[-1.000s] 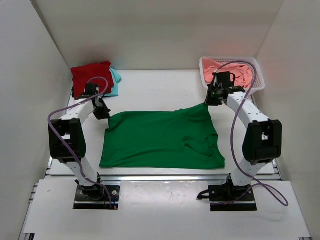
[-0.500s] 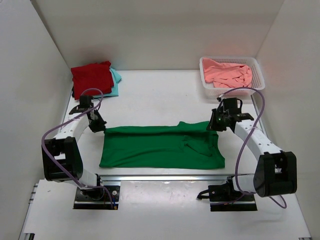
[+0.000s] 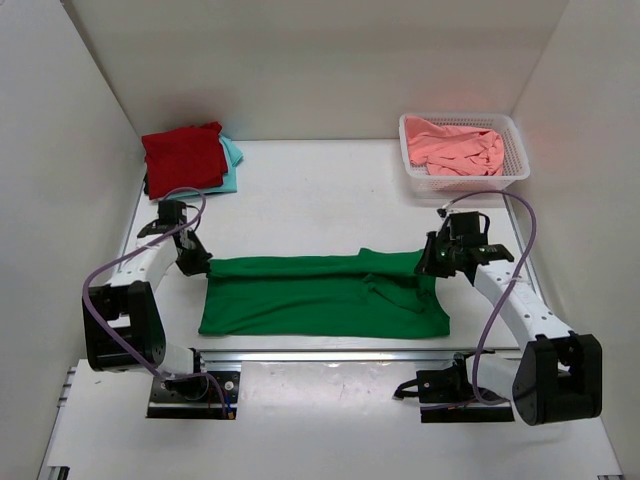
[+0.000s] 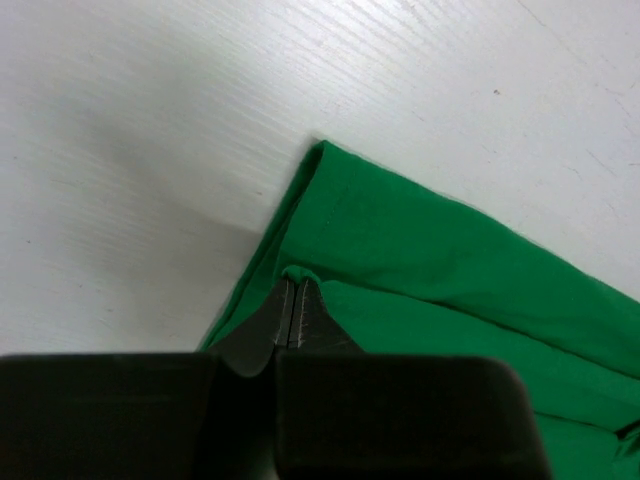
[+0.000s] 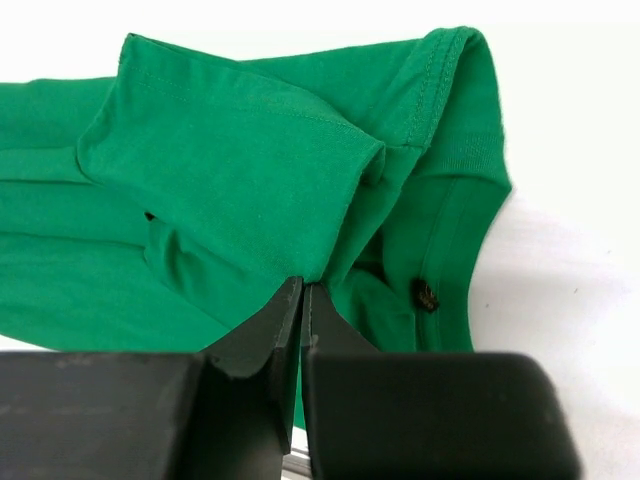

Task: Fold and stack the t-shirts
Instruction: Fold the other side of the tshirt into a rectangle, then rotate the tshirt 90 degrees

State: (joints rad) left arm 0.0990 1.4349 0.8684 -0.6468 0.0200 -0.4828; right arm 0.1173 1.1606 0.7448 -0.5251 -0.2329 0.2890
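The bright green t-shirt [image 3: 320, 295] lies on the table, its far half doubled toward the near edge. My left gripper [image 3: 197, 262] is shut on its far left corner, with cloth [image 4: 420, 260] pinched between the tips [image 4: 292, 285]. My right gripper [image 3: 428, 262] is shut on its far right corner by the collar [image 5: 440, 200], a fold held at the tips [image 5: 302, 288]. The dark red t-shirt [image 3: 183, 155] lies folded on the pale turquoise t-shirt [image 3: 231, 160] at the back left. The salmon pink t-shirt [image 3: 455, 145] is crumpled in the basket.
A white mesh basket [image 3: 515, 170] stands at the back right. White walls enclose the table on three sides. A metal rail [image 3: 330, 352] runs along the near table edge, just past the green shirt's hem.
Both grippers have pulled the green shirt's far edge toward the near edge, so the cloth went from spread open to folded over itself in a narrower band.
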